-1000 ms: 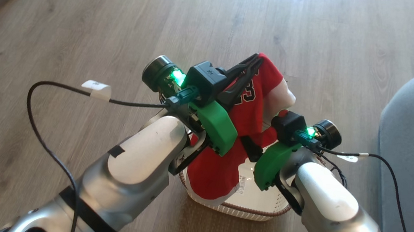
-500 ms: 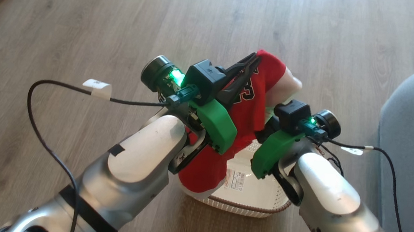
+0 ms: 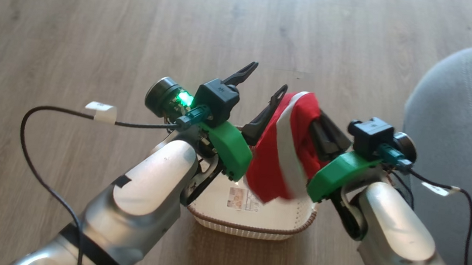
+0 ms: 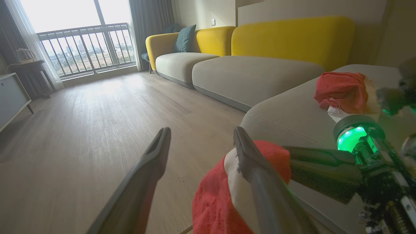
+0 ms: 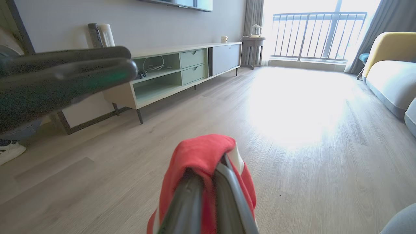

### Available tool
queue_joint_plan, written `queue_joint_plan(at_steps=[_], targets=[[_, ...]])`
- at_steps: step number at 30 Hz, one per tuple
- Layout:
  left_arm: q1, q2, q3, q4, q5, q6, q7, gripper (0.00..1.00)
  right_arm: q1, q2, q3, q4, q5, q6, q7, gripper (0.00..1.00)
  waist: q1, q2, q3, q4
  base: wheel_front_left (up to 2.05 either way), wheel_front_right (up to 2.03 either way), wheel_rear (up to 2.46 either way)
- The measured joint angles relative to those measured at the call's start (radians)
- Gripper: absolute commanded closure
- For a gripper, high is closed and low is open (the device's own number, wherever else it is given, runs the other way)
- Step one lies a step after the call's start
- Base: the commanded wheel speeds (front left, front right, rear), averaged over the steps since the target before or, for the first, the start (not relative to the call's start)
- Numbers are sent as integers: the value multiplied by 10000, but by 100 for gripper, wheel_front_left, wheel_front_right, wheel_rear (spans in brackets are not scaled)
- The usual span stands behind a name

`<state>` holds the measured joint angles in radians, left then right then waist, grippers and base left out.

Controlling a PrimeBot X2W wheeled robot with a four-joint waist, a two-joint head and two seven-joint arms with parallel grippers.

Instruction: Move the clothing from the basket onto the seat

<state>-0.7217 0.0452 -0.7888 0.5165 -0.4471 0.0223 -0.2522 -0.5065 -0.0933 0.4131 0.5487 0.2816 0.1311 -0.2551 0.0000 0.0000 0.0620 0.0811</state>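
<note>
- Head view: the left gripper [image 3: 264, 79] is raised with its fingers spread wide, nothing between them. The right gripper [image 3: 322, 124] has its fingers pressed together, pinching the top of a red garment [image 3: 274, 163] with a white stripe. The garment hangs in the air between the two grippers, above the basket [image 3: 247, 229]. The basket stands on the wooden floor [image 3: 98, 26], its label sticker showing inside. The grey seat [image 3: 461, 121] rises just beside the basket's right edge.
- Left wrist view: the left gripper [image 4: 201, 143] has its two fingers well apart. The red garment [image 4: 211, 201] hangs behind its right-hand finger; whether they touch cannot be told. The right gripper [image 4: 292, 154] comes in from the right, closed on the cloth. A second red garment [image 4: 341, 89] lies crumpled on top of the seat [image 4: 286, 120], back from its stitched front edge. A yellow sofa [image 4: 292, 35] stands beyond.
- Right wrist view: the right gripper [image 5: 208, 170] has its fingers shut on the red garment [image 5: 198, 151], which drapes over their tips. The left gripper [image 5: 128, 63] crosses the upper left. A pale green cabinet [image 5: 182, 68] stands against the wall.
</note>
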Motion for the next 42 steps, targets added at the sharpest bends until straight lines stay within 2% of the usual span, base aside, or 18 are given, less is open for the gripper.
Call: queue_joint_plan(at_steps=[12, 27, 39, 42], targets=[[538, 180, 447, 322, 261, -347, 0, 0, 588, -77, -997, -1198, -169, -2, 0, 100, 0, 0, 120, -1382, 0, 0, 0], [1365, 255, 951, 809, 274, -1083, 0, 0, 1340, -58, -1783, -2675, -173, -2, 0, 100, 1, 0, 290, -3727, 0, 0, 0], [1835, 224, 1237, 616, 500, -1323, 0, 0, 1904, 67, -2165, -3545, -165, -2, 0, 100, 1, 0, 106, -5653, 0, 0, 0], [1856, 176, 1158, 612, 539, -1348, 0, 0, 2150, 69, -2625, -3871, -169, -2, 0, 100, 0, 0, 75, -6059, 0, 0, 0]])
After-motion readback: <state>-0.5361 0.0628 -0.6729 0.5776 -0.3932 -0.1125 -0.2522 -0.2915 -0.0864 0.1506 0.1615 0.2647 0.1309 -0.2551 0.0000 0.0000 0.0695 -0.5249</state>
